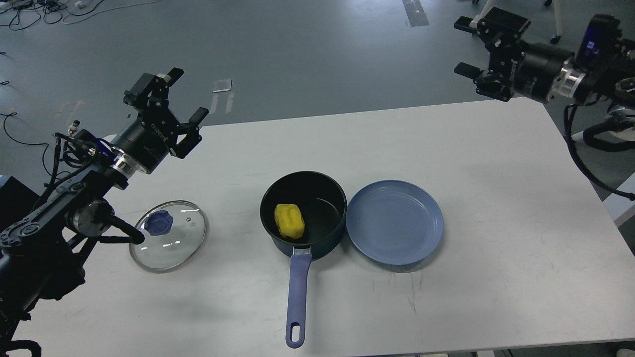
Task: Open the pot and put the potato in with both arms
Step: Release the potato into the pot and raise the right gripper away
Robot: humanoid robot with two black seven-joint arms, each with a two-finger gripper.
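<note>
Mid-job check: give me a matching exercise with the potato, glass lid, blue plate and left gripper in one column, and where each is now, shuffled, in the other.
Things:
1. potato
2. glass lid
3. blue plate
4. left gripper

Places:
A. flat on the table, left of the pot
B. raised over the table's far-left edge, holding nothing
C. inside the pot
D. right beside the pot, on its right

Pairs: 1-C, 2-A, 3-D, 4-B
</note>
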